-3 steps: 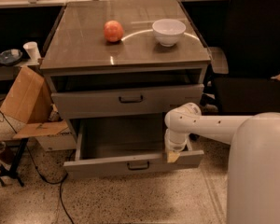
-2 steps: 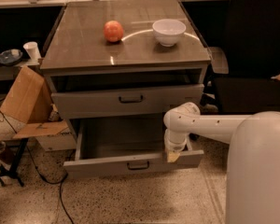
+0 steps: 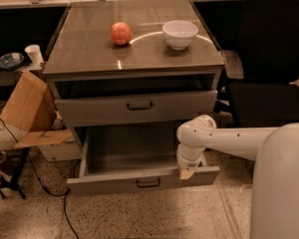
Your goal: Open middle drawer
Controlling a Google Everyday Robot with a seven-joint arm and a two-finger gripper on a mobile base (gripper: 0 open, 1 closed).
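The middle drawer [image 3: 100, 184] is pulled well out. My tool [image 3: 187, 173] sits at the right end of its front rim; I cannot tell whether it is clenched or released. Pulling more from that off-centre spot could skew the drawer or run it off its slides.

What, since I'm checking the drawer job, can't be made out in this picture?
Camera view:
- The gripper at the middle drawer's right front corner: its grasp is hidden by the arm's wrist above it.
- Whatever lies below the middle drawer: hidden by its pulled-out front.
- Robot body: cut off by the right and bottom edges.
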